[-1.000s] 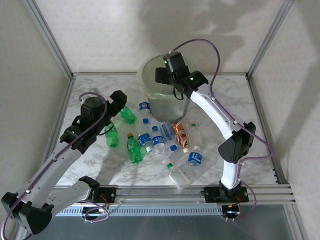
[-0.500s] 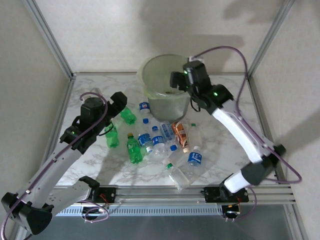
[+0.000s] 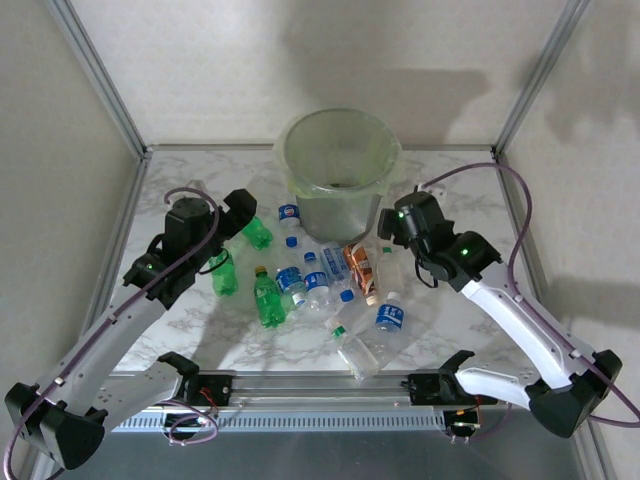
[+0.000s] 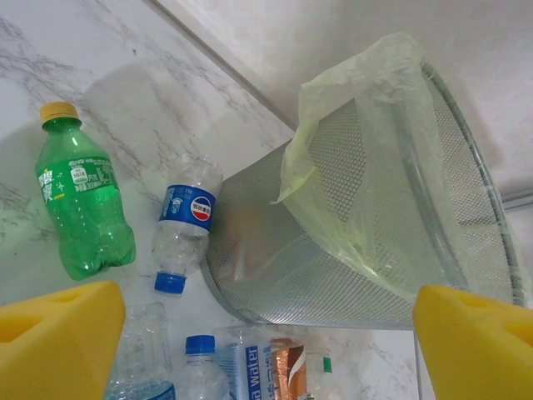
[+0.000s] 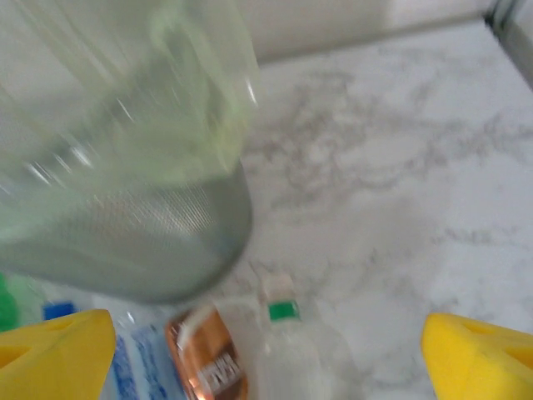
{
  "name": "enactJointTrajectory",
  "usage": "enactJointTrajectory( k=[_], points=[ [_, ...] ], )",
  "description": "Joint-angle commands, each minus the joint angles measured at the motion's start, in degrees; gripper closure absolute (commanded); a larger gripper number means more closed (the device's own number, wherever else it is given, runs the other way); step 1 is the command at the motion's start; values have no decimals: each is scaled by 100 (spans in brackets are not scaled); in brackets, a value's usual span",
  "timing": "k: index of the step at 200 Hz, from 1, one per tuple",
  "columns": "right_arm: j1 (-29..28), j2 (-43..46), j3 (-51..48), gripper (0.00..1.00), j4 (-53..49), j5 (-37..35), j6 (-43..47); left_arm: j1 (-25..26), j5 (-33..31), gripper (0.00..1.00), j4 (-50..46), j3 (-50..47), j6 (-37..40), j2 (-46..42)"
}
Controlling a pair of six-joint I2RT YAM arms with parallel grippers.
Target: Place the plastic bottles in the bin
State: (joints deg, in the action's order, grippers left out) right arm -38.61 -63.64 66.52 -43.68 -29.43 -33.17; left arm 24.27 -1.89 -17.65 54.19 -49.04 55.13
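Bin (image 3: 340, 212) at the rear middle of the bench (image 3: 230, 335), plastic bottles (image 3: 318, 288) lying scattered on the bench just in front of it, one bottle (image 3: 289, 214) against the bin's base at its left, left tool (image 3: 240, 212) over the cluster's left edge, right tool (image 3: 390, 225) just right of the bin, over the cluster's right edge

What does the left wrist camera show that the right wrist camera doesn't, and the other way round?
Left wrist camera: a whole green bottle with its yellow cap, and a clear blue-labelled bottle lying beside the bin. Right wrist camera: a clear green-capped bottle and a wide stretch of bare marble table. Shared: the bin's mesh wall, the copper-labelled bottle, and yellow fingertips spread wide, with the left gripper and right gripper both empty.
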Motion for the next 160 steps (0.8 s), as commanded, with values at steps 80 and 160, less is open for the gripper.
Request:
enactJointTrajectory(
  k=[80, 160],
  points=[
    [-10, -380, -1348, 7, -239, 1320, -937, -54, 53, 13, -2, -128, -36, -154],
    [-2793, -528, -1473, 14, 55, 2024, -1078, -72, 39, 15, 123, -212, -176, 17]
  ],
)
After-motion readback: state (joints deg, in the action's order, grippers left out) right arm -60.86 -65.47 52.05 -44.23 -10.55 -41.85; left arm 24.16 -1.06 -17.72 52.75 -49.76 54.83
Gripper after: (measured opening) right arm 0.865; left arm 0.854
